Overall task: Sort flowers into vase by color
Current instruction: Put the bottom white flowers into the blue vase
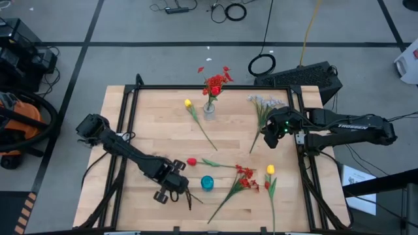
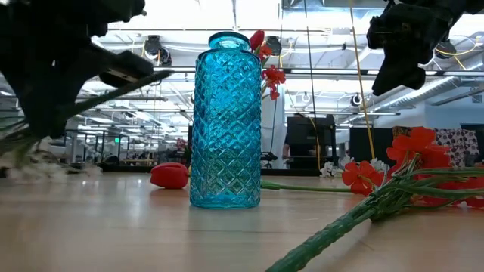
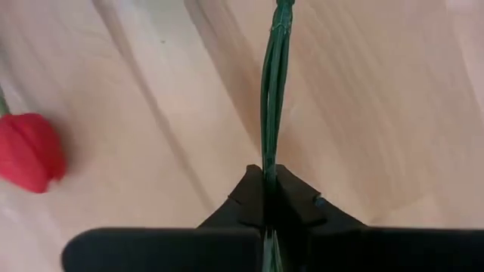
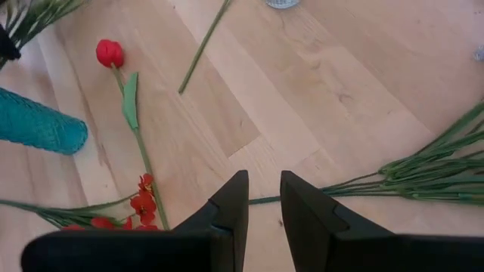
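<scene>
My left gripper (image 1: 173, 185) hovers by the near edge, just left of the upright blue glass vase (image 1: 207, 183) (image 2: 225, 121), shut on a thin green stalk bundle (image 3: 274, 91). My right gripper (image 1: 271, 134) (image 4: 265, 202) hangs slightly open over the right side, beside the pale white spray (image 1: 264, 104), touching nothing. A red tulip (image 1: 192, 161), a red bloom spray (image 1: 245, 179) and two yellow tulips (image 1: 270, 170) (image 1: 188, 103) lie flat on the table. A clear vase (image 1: 209, 111) at the far middle holds red blooms (image 1: 215, 83). My left gripper pinches the green stalk bundle (image 3: 269, 162) between its two fingers (image 3: 246, 198). The stalks lie along the fingers and run on past their tips. The held stretch is clear of the table (image 2: 128, 85); which bloom it carries does not show.
The table has a dark raised frame (image 1: 130, 98) around the wood. Loose stalks (image 4: 423, 177) lie under and left of my right gripper. Bare wood (image 1: 157, 130) shows on the left half. Cables and a vacuum (image 1: 19, 117) sit on the floor beyond the edges.
</scene>
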`<state>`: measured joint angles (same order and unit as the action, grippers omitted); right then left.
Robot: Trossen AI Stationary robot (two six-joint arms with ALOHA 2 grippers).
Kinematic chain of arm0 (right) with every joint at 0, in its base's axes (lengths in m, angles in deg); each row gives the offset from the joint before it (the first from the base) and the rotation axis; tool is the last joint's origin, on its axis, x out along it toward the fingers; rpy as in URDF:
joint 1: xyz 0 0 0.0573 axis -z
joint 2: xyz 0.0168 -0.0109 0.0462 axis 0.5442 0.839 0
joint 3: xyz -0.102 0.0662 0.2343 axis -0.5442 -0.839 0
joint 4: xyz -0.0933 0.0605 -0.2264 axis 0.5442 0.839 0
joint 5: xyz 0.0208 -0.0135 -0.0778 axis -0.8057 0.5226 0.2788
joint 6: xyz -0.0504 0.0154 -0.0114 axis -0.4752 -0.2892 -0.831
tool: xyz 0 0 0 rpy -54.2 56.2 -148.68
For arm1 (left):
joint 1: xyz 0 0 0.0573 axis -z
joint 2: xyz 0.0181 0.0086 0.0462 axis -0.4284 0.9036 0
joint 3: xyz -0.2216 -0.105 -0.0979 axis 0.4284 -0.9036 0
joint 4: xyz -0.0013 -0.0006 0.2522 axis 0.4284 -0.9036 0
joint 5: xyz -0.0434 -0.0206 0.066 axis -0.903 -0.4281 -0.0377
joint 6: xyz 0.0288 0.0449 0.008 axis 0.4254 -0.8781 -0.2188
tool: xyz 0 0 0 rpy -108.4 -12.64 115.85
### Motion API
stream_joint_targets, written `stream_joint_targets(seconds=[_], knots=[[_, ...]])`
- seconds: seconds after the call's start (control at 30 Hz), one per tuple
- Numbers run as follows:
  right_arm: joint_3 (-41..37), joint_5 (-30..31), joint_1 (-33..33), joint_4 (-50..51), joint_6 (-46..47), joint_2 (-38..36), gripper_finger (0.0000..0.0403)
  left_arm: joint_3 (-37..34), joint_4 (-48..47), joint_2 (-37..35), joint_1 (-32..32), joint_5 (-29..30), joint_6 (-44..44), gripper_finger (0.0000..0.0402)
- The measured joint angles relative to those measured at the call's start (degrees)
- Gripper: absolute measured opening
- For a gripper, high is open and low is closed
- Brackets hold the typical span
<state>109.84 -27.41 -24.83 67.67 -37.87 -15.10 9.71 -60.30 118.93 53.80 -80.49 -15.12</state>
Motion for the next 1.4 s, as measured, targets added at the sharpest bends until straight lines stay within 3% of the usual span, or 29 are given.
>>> stream_joint_targets(seconds=[0.23,0.37,0.5,0.63,0.83,1.17,1.4], knots=[[0.0,0.26,0.0,-0.19,1.91,0.0,0.007,0.03,-10.42,0.0,-3.37,0.2,-22.86,0.0011],[0.0,0.7,0.0,-1.32,7.53,0.0,0.007,0.05,-14.88,0.0,-5.53,2.21,-39.43,0.0011],[0.0,0.79,0.0,-2.75,12.16,0.0,0.007,-0.23,-15.35,0.0,-7.65,6.94,-53.68,0.0012],[0.0,2.05,0.0,-3.11,16.14,0.0,0.007,-2.0,-12.84,0.0,-10.0,8.24,-62.04,0.0012],[0.0,3.65,0.02,-3.08,18.35,0.0,0.007,-3.42,-7.22,0.0,-12.22,8.14,-59.35,0.003],[0.0,4.97,0.02,-3.01,17.53,0.0,0.007,-3.42,-6.04,0.0,-12.44,8.2,-45.62,0.0134],[0.0,4.92,0.02,-2.89,12.77,0.02,0.007,-3.3,-12.41,0.0,-10.88,8.11,-27.52,0.0168]])
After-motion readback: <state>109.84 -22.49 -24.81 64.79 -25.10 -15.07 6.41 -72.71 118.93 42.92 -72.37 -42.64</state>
